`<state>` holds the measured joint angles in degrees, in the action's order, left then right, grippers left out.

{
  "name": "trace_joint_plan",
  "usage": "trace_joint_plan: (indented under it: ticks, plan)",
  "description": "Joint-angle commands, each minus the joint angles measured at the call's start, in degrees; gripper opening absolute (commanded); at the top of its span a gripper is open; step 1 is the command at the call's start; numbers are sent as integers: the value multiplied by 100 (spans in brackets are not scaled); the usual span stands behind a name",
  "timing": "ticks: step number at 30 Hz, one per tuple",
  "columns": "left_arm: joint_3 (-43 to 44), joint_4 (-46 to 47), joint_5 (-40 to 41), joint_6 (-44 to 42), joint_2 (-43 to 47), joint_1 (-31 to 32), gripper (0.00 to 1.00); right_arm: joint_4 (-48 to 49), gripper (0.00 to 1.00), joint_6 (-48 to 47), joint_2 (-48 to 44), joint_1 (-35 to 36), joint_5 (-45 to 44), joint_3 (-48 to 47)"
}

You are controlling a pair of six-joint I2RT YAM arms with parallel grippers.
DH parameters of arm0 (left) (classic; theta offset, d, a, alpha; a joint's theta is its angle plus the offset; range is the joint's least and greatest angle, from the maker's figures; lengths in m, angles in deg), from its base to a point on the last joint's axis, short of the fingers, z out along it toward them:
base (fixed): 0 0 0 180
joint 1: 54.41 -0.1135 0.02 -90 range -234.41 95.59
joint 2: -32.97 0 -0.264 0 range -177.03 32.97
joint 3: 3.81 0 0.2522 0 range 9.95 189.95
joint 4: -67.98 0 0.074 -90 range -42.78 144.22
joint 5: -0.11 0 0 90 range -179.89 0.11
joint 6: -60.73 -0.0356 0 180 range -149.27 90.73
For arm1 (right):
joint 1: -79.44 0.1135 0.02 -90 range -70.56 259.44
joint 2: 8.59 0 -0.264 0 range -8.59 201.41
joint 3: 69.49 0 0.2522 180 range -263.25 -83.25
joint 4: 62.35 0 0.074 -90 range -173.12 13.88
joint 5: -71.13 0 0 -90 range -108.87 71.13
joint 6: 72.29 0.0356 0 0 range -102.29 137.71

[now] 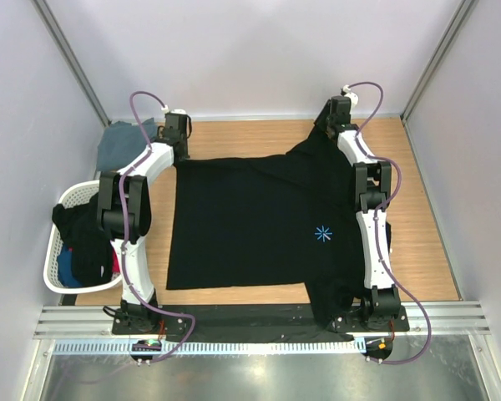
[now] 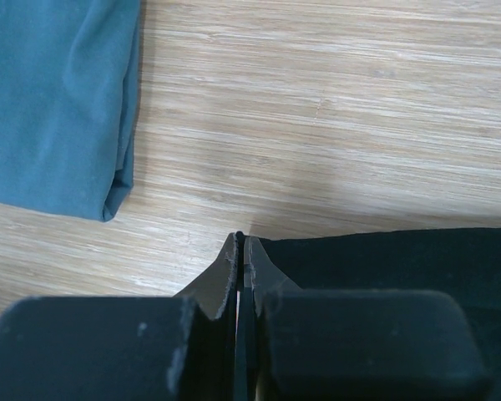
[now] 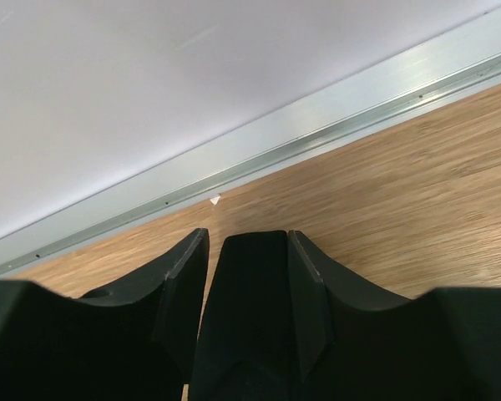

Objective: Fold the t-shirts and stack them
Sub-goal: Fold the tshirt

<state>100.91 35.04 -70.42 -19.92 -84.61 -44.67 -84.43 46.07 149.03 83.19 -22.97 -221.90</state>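
A large black t-shirt (image 1: 250, 221) with a light-blue starburst mark (image 1: 323, 233) lies spread on the wooden table, and its near right part hangs over the front rail. My left gripper (image 1: 178, 138) is shut on the shirt's far left edge; in the left wrist view the jaws (image 2: 240, 244) pinch thin black cloth (image 2: 384, 259) low over the wood. My right gripper (image 1: 331, 115) is closing on the far right corner; black cloth (image 3: 259, 284) fills the space between its fingers. A folded slate grey-blue t-shirt (image 1: 121, 142) lies at the far left corner and also shows in the left wrist view (image 2: 54, 100).
A white laundry basket (image 1: 52, 251) stands at the left edge, holding dark clothes and a blue and a red item. Walls enclose the table on three sides. A metal rail (image 3: 317, 138) runs along the back wall. Bare wood (image 1: 426, 217) lies right of the shirt.
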Motion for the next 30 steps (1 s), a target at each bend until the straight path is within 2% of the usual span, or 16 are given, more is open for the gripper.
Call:
trace_joint_plan:
  ticks: [1,5,6,8,9,10,11,12,13,20,26,30]
  plan:
    - [238,20,-22,-82,271,-7,0,-162,48,-216,146,91,-179,-171]
    - [247,2,-30,-91,262,-7,0,-232,39,-331,137,91,-319,-233]
    - [247,2,-30,-99,271,-7,0,-241,33,-348,146,91,-337,-250]
    - [247,2,-39,-91,271,-7,0,-249,28,-392,155,82,-363,-259]
    - [247,11,-39,-108,262,-7,0,-258,23,-401,155,82,-372,-259]
    - [264,-7,-30,-108,253,-7,0,-276,13,-462,146,82,-407,-311]
    - [265,-7,-30,-108,244,-7,0,-276,13,-463,146,82,-408,-312]
    - [265,2,-30,-117,253,-7,0,-302,4,-489,137,91,-399,-338]
    - [273,-7,-39,-108,253,-7,0,-311,1,-507,111,82,-399,-364]
    - [554,-156,-136,-135,306,2,0,-249,1,-638,-495,47,-311,-268]
    - [1011,-235,-241,-143,332,-16,0,-249,1,-656,-1531,29,-223,31]
    - [1231,-166,-215,-318,236,-33,0,-267,1,-525,-2068,29,-468,241]
